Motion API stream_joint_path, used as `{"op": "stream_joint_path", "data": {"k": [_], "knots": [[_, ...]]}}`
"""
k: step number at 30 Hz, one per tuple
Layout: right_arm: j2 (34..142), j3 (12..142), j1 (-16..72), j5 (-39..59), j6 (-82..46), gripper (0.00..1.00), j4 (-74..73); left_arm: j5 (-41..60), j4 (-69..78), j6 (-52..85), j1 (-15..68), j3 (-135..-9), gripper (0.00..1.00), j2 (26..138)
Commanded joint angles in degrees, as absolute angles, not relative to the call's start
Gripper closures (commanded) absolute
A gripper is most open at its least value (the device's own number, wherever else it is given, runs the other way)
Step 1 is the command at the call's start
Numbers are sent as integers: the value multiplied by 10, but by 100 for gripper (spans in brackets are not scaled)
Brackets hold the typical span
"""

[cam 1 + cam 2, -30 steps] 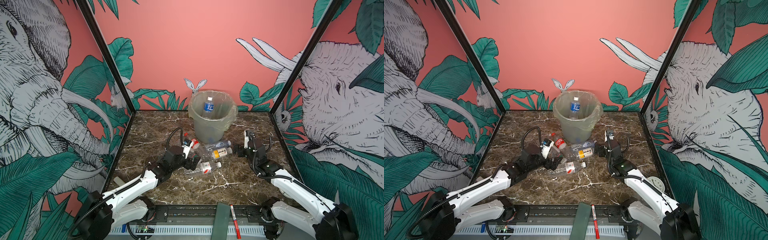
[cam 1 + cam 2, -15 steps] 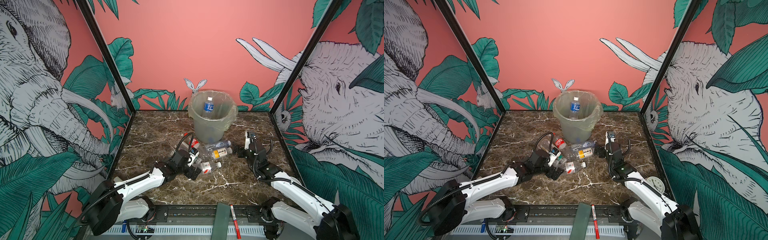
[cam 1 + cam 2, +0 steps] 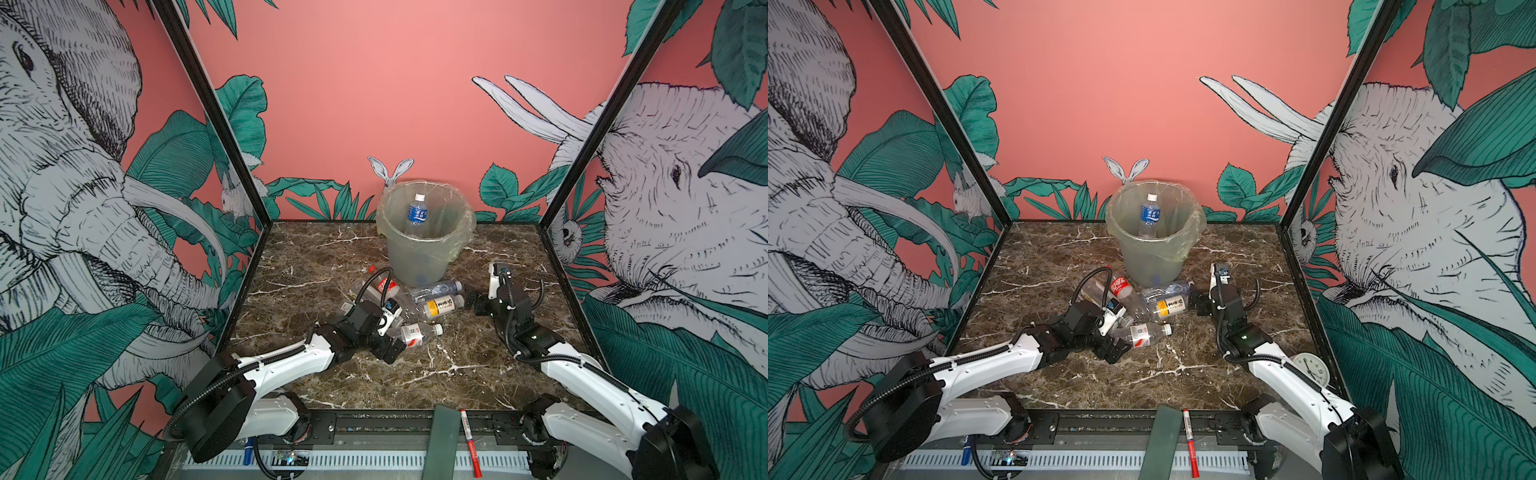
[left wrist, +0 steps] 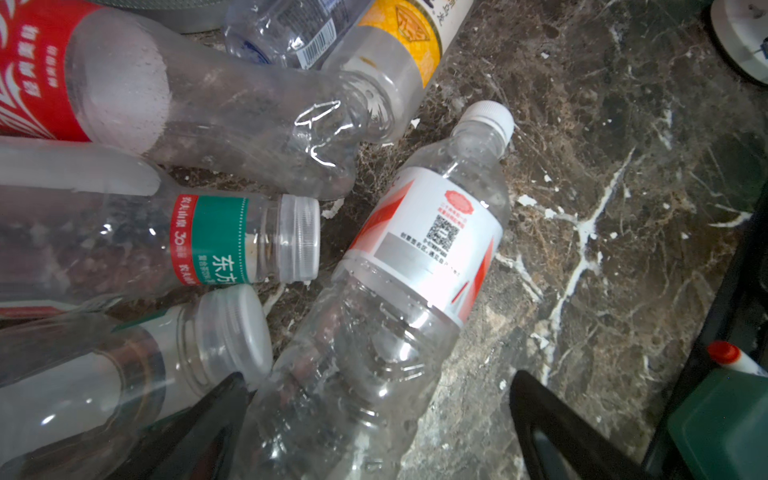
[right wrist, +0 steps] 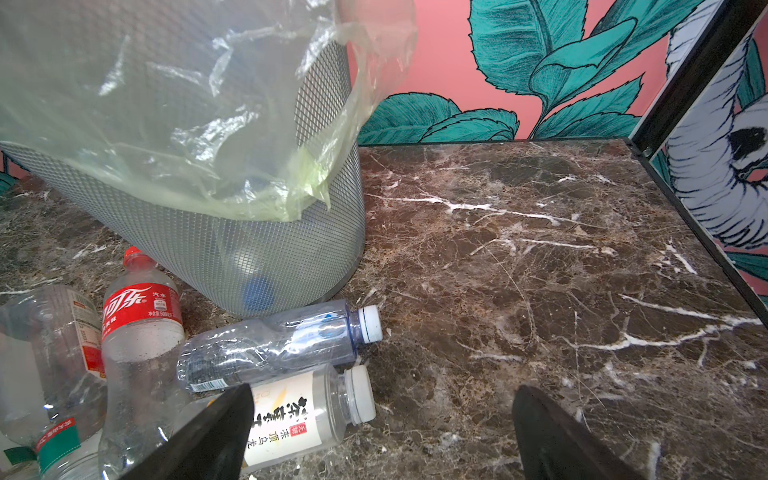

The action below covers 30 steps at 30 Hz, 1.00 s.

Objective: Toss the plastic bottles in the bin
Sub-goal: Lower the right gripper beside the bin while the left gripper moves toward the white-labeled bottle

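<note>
The bin [image 3: 424, 249] [image 3: 1152, 257] stands at the back middle of the marble table in both top views, with a blue-label bottle [image 3: 417, 214] upright inside. Several plastic bottles lie in front of it: a red-label one [image 3: 384, 286], a bluish clear one [image 3: 436, 289], a yellow-label one [image 3: 442, 306] and a white-and-red-label one [image 3: 417, 332] [image 4: 424, 241]. My left gripper [image 3: 397, 338] [image 4: 382, 415] is open, its fingers either side of that last bottle's base. My right gripper [image 3: 471, 301] [image 5: 382, 428] is open at the cap end of the yellow-label bottle [image 5: 291, 419].
A red-and-white marker pen [image 3: 469, 440] and a green strip [image 3: 444, 440] lie on the front rail. A white dial [image 3: 1310, 370] sits by the right edge. Black frame posts and printed walls close in the table on three sides.
My left gripper has come down and toward the front, from the top of the pile to the white-and-red-label bottle. My right gripper has stayed in about the same place by the yellow-label bottle. Both stayed open.
</note>
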<state>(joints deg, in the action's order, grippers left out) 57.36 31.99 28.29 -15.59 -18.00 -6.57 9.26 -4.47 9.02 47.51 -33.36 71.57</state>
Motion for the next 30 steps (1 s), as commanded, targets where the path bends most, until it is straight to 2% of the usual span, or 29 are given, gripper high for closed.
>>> {"op": "stream_joint_path", "data": {"k": [1,7,19,30], "knots": [[576,329,282,-156,-183,1,-78,101,-44,97,483,-322,0,706],[574,324,282,-153,-185,1,-84,103,-42,111,493,-311,0,699],[573,327,283,-149,-187,1,-81,24,-82,100,546,-350,0,731],[580,330,282,-149,-186,1,-78,-36,-98,71,571,-406,8,796]]}}
